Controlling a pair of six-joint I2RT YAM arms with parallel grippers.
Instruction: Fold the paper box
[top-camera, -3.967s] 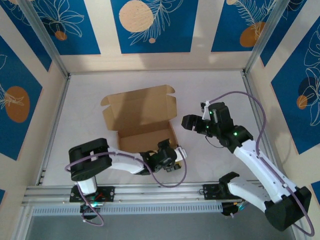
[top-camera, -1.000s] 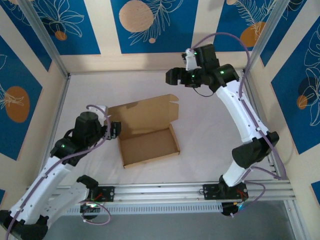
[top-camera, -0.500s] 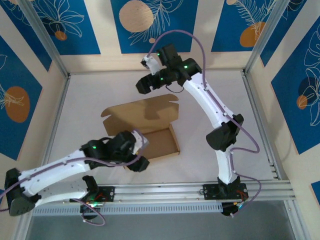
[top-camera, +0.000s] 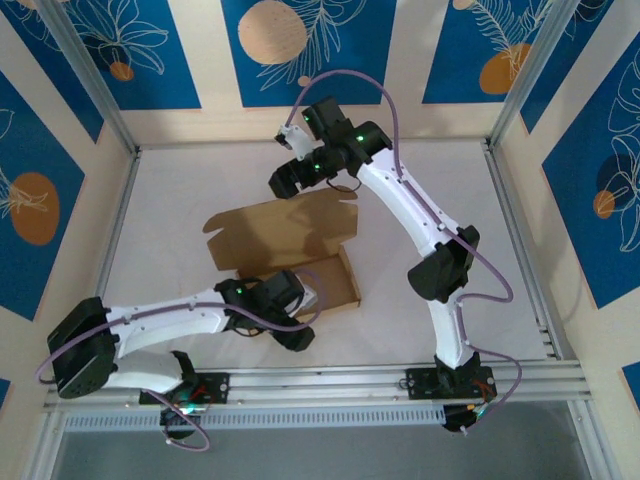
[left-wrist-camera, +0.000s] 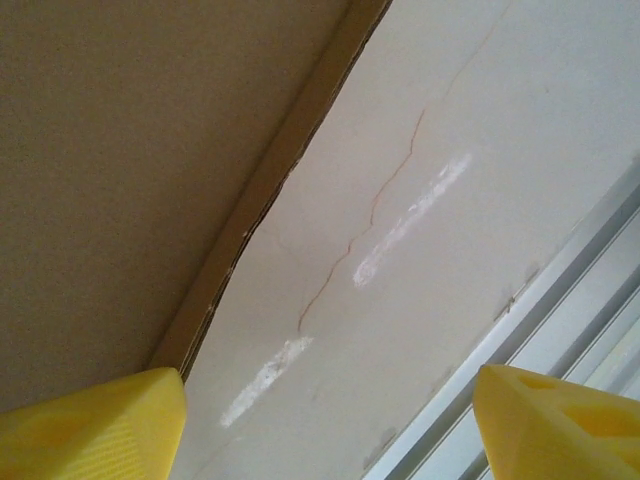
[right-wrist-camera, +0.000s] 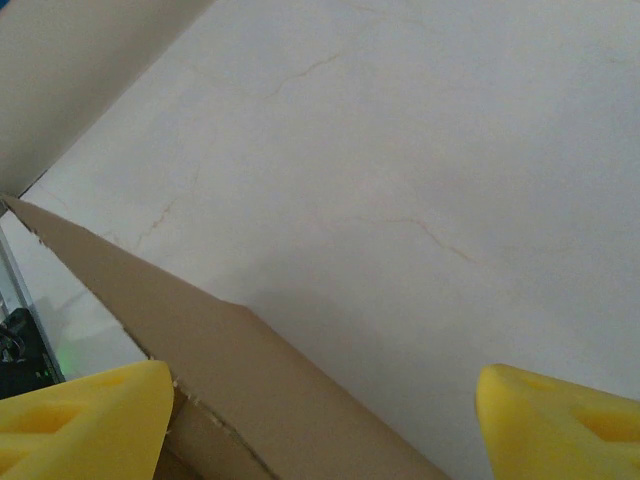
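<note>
The paper box (top-camera: 285, 235) lies mid-counter (top-camera: 170, 200), lid open. The left gripper (top-camera: 293, 327), spread wide and empty, sits at the box's near wall. The right gripper (top-camera: 284, 181), equally wide and empty, is at its far lid edge.

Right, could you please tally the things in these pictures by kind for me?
cardboard box: 1
claws: 2, the left claw and the right claw
Total: 3
</note>
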